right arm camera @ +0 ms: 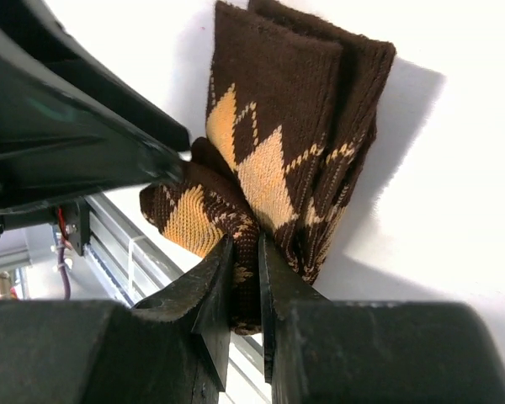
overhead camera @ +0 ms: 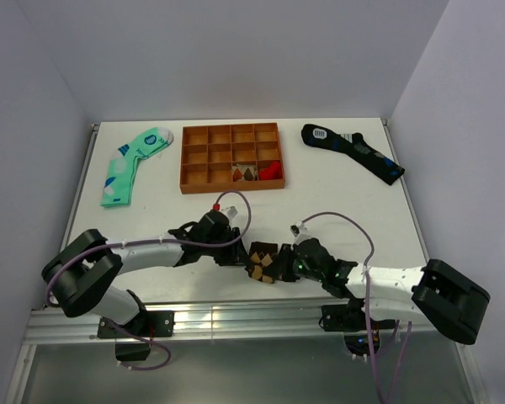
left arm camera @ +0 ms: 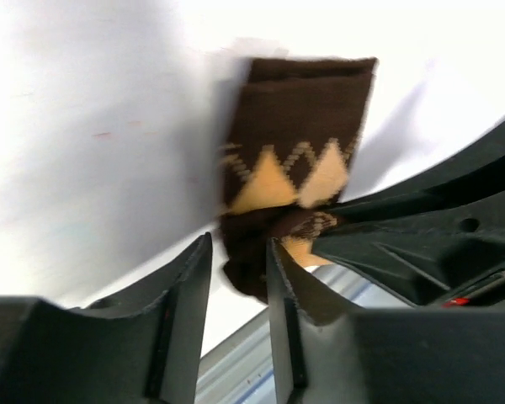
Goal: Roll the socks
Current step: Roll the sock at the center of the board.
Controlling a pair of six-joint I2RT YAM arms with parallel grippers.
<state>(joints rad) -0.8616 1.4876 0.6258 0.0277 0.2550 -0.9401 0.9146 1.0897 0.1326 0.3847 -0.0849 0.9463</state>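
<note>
Surface: we're over a white table (overhead camera: 345, 202), flat and matte, with a ribbed metal rail (overhead camera: 236, 313) along its near edge.
Room: plain pale walls (overhead camera: 236, 50) close it in at the back and on both sides.
Landmark: an orange-brown wooden tray (overhead camera: 188, 160) of square compartments sits toward the back, with a few small red and brown pieces in its lower right cells.
Socks: the socks (right arm camera: 278, 160) lie on our side of the tray, below its right half and close to the rail, bunched into a short thick bundle between the two arms.
Right gripper: the right gripper (right arm camera: 244, 252) comes in from the tray's right side, and its tips are pressed close, pinching a fold of the bundle's edge.
Left gripper: the left gripper (left arm camera: 238, 252) reaches in from the tray's left side; its fingers (left arm camera: 185, 295) stand a little apart, and the bundle's dark end sits right at the gap.
Fabric: soft ribbed knit, dark brown, with tan and beige diamonds and thin zigzag stitching, in folded layers.
Others: a mint-green sock (overhead camera: 133, 164) lies left of the tray, and a dark sock (overhead camera: 353, 151) lies right of it.
</note>
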